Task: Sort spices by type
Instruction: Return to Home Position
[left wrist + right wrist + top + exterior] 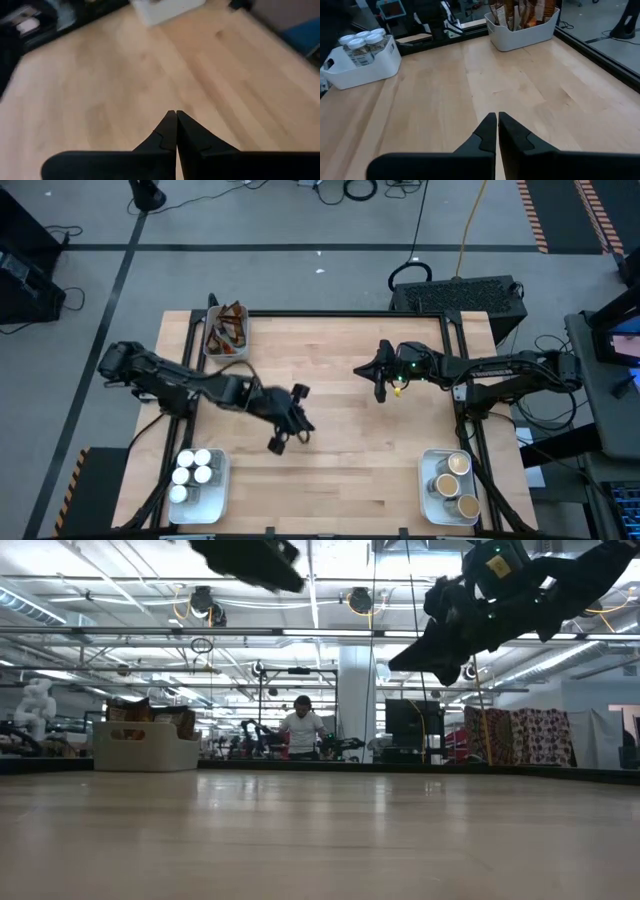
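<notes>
The spices lie in three white trays. Dark brown sachets [228, 326] stand in the tray at the far left corner, also seen as sachets [520, 12] in the right wrist view. White-lidded jars [193, 473] fill the near-left tray; white-lidded jars [362, 42] also show in the right wrist view. Tan-lidded jars [453, 478] fill the near-right tray. My left gripper [176, 125] is shut and empty above the bare table middle, left of centre [290, 425]. My right gripper [497, 127] is shut and empty, raised over the far right part of the table [382, 375].
Bare wood table [350, 470] stretches between the trays. A black frame rail [340, 313] runs along the far edge. In the low view the sachet tray [145, 745] stands at the far left, and a person [302, 730] is in the room beyond.
</notes>
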